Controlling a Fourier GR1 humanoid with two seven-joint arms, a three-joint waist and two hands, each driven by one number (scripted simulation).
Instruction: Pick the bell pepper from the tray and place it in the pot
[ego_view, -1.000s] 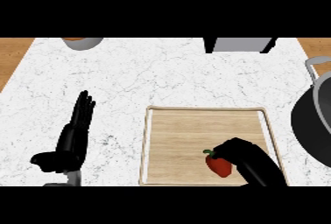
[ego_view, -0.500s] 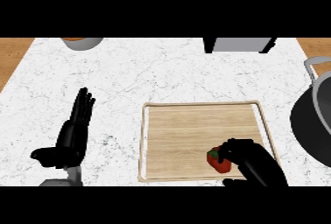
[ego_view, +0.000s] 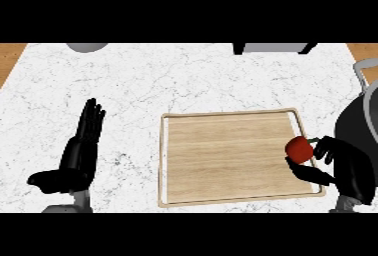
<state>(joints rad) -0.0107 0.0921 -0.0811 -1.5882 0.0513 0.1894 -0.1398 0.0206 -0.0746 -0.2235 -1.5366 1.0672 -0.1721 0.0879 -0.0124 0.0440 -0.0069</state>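
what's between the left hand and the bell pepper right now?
In the head view: bare marble counter, then the wooden tray, its board bare. The bell pepper sits at the tray's right edge in the right hand; left hand rests open.

Red bell pepper (ego_view: 299, 149) held in curled right hand (ego_view: 341, 165) at tray (ego_view: 221, 160) right edge, dark pot (ego_view: 362, 120) at frame right, left hand (ego_view: 77, 155) open at lower left on white bench (ego_view: 184, 80)
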